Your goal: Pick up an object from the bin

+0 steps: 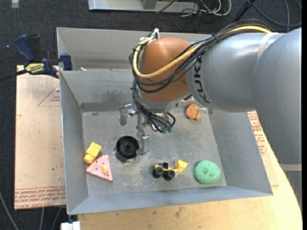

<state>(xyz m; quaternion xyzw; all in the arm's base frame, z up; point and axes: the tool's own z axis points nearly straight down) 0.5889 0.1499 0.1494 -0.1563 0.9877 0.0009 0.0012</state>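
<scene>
You have one word to read here: KUKA (pixel 198 83), the maker's name, in dark capital letters on the light grey casing of the arm (pixel 240 66); it stands at the end of that casing nearest the orange cover (pixel 163 66), just to the cover's right; the word runs downward along the casing's curved edge rather than across the view, so you must read it turned on its side; the yellow cable (pixel 225 30) and the black ones beside it pass just above the upper end of the word.
</scene>
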